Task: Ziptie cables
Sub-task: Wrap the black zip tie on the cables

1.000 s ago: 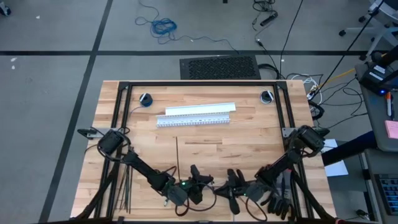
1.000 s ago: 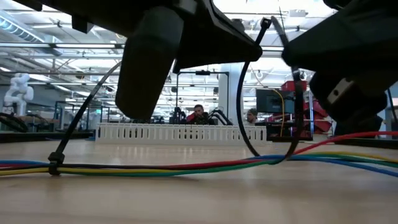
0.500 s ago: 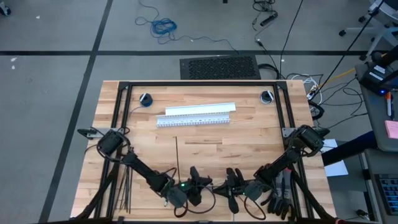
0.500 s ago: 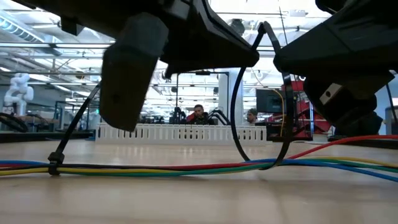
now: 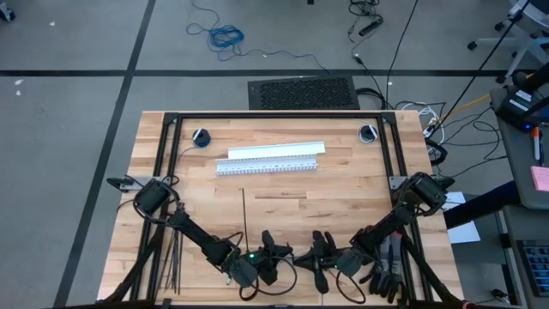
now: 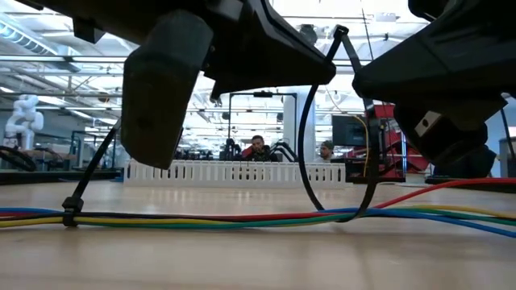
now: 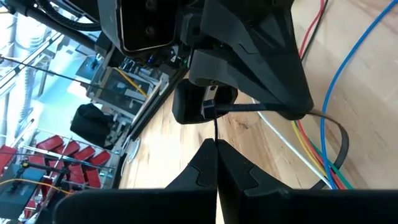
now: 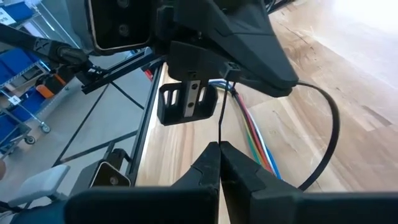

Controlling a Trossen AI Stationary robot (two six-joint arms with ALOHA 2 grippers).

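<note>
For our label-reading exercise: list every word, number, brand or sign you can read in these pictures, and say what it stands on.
None can be read in any view.
The white slotted channel carries no print.
The monitor in the room behind shows nothing readable.
The camera housings facing the wrist views bear no readable marking.

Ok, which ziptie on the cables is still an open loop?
The ziptie arching high between both grippers, around the cables. The other ziptie, at the low view's left, is already cinched tight, its tail sticking up.
</note>
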